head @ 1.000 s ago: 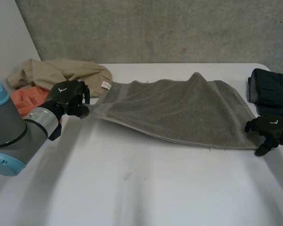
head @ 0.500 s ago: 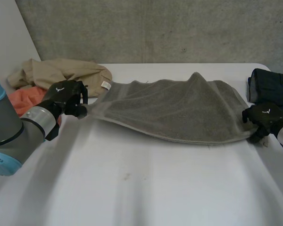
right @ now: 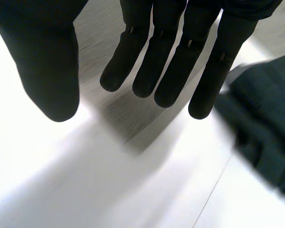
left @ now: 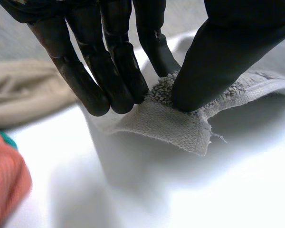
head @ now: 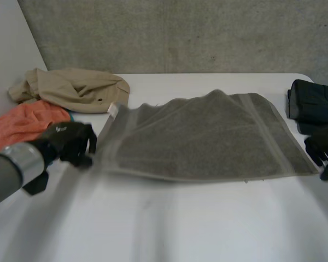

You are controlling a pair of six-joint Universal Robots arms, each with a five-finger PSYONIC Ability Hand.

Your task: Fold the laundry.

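The grey towel (head: 208,136) lies spread on the white worktop (head: 180,218). The left hand (head: 71,143) pinches its near corner between thumb and fingers. A small white tag (head: 112,109) just beyond that hand is too small to read. The right hand (head: 323,153) hovers with straight fingers beside the opposite corner, next to dark folded clothes (head: 314,103).

Head camera overlooks the table (head: 180,229) from behind; both wrist cameras peer closely at the towel (head: 208,136).
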